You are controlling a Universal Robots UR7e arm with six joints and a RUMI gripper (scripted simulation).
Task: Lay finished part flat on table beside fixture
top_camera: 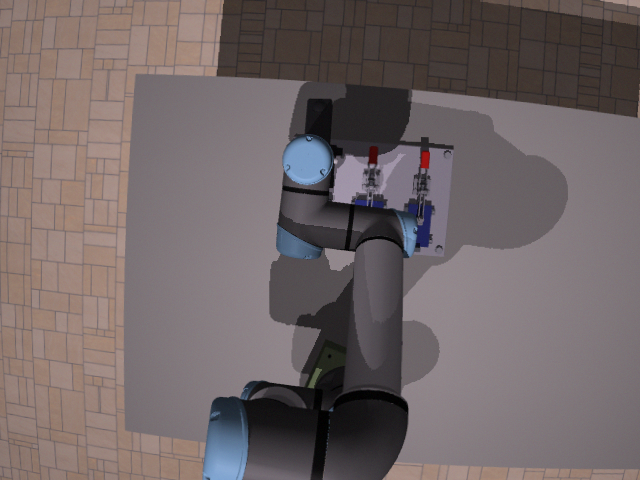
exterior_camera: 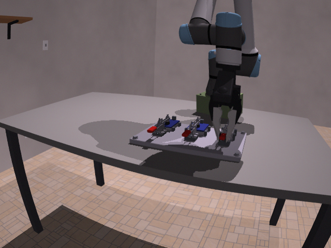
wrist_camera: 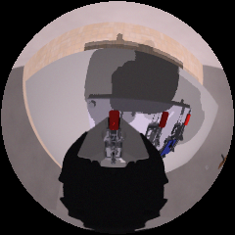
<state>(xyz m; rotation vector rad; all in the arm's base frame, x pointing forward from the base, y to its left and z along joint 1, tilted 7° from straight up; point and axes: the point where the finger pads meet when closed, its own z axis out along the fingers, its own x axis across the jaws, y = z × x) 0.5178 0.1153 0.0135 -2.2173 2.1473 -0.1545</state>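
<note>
A grey fixture plate (exterior_camera: 186, 145) lies on the table and carries three toggle clamps with red handles. Two blue blanks (exterior_camera: 172, 123) (exterior_camera: 202, 126) sit clamped at the left and middle stations; both also show in the overhead view (top_camera: 369, 202) (top_camera: 421, 222). My gripper (exterior_camera: 224, 134) points straight down over the right station. It is shut on that station's clamp lever, just behind its red handle (exterior_camera: 222, 136). In the wrist view the clamp lever (wrist_camera: 114, 139) runs between my fingers with the red handle (wrist_camera: 114, 118) beyond them. The slotted part is hidden by my fingers and the clamp.
A green block (exterior_camera: 202, 102) stands on the table behind the fixture, at the arm's base. The other two red handles (exterior_camera: 151, 129) (exterior_camera: 186, 133) point toward the table's front edge. In the overhead view the arm (top_camera: 374, 289) covers the right station.
</note>
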